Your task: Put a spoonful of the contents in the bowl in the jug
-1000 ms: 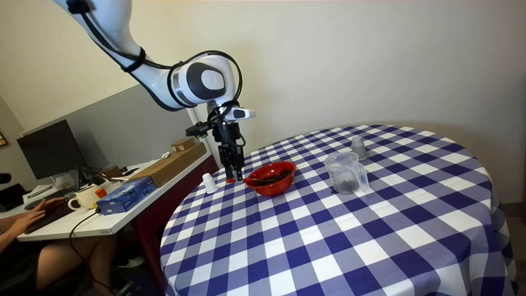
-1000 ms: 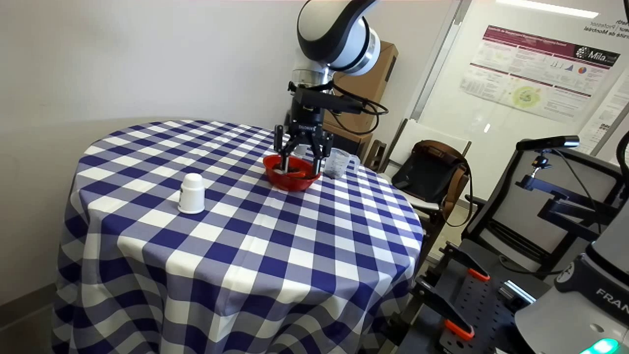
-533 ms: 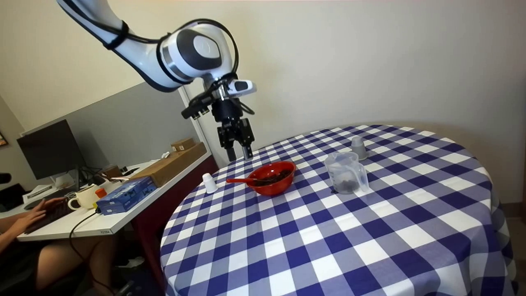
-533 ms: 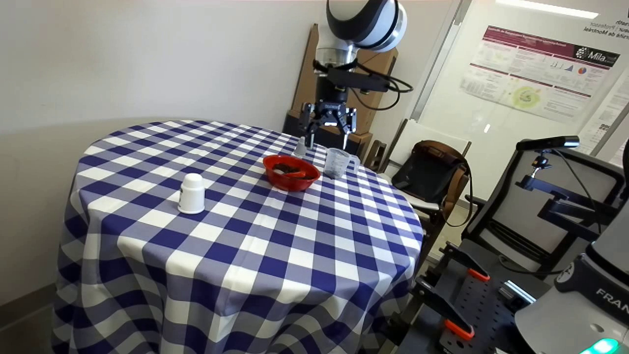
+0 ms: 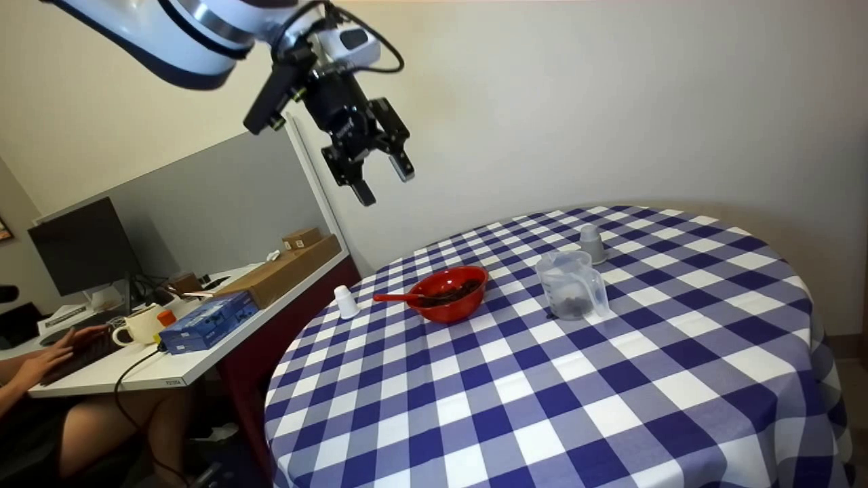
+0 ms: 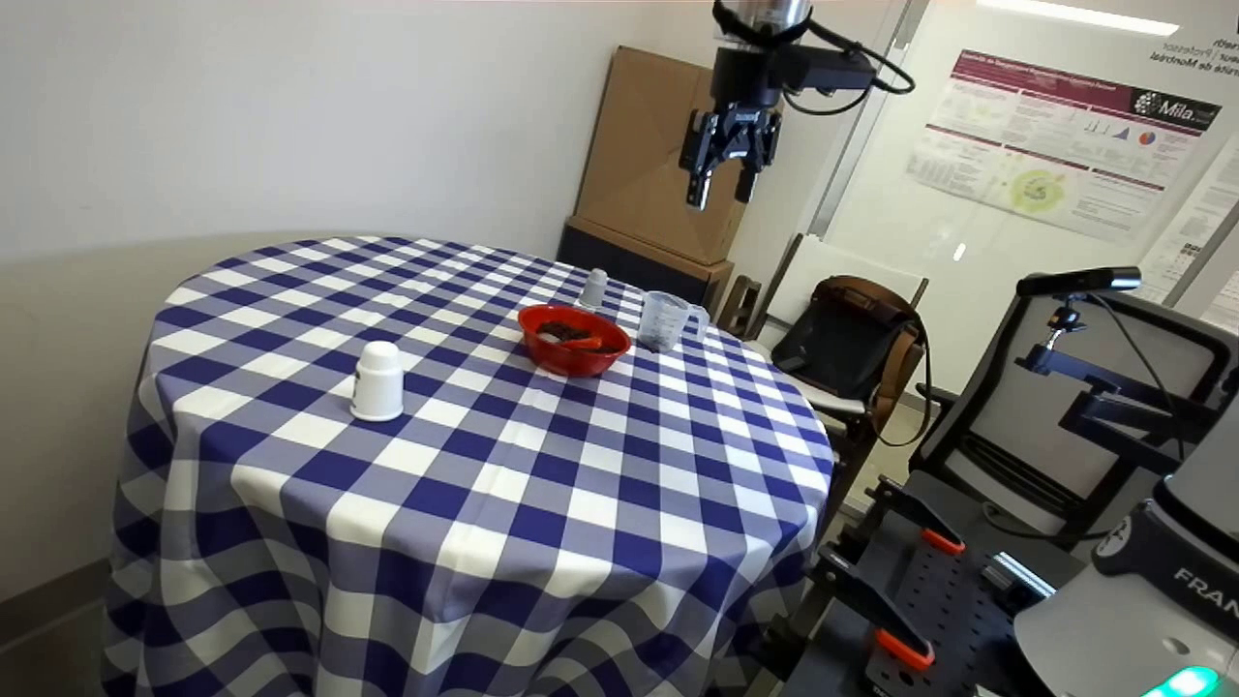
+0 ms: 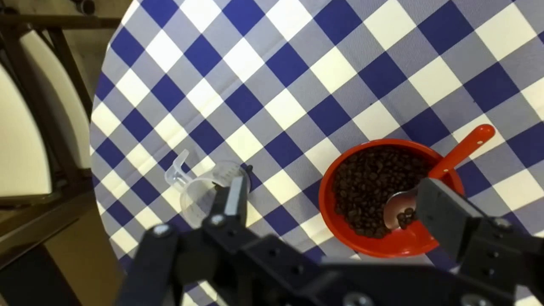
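Beans (image 7: 369, 187) could scatter if the gripper (image 5: 386, 190), spread wide and empty, knocked the spoon (image 7: 450, 161) jutting from the bowl (image 7: 399, 244).

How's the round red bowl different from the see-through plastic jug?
You can't see through the round red bowl; you can through the clear plastic jug. The bowl is wide; the jug is narrower, with a side handle. The bowl holds many dark brown beans and a red-handled metal spoon; the jug shows a small dark patch low down. Both stand upright on the blue-and-white checked tablecloth.
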### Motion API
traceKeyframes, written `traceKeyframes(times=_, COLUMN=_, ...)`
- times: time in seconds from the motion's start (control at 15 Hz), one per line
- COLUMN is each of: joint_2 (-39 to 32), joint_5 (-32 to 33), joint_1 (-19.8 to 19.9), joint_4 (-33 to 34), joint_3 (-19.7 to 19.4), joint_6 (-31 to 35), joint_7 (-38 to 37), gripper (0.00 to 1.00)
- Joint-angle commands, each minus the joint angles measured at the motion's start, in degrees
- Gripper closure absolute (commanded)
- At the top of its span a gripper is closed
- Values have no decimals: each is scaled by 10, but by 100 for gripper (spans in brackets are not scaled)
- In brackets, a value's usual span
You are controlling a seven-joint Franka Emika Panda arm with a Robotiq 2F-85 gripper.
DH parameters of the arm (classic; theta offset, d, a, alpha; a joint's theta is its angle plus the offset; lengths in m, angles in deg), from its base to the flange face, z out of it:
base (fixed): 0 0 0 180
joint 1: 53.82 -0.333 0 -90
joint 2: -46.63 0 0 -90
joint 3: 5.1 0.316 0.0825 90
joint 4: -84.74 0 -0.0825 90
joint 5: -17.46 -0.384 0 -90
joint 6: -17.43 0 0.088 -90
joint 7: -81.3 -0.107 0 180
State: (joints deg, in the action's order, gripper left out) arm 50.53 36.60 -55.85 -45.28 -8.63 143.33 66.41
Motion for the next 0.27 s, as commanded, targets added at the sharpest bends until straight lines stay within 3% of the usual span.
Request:
traceKeyframes(times=0.0, joint_2=129, joint_5=-68, joint_1=30, joint_4=-77, joint_3=-12, joint_6=36, joint_7=96, gripper=0)
traceKeyframes(times=0.07, joint_2=60, joint_5=-31, joint_1=30, joint_4=-29, joint_3=10, joint_6=16, joint_7=46, gripper=0)
traceKeyframes(times=0.2, joint_2=106, joint_5=-57, joint_1=42, joint_4=-51, joint_3=2, joint_6=18, joint_7=81, gripper=0)
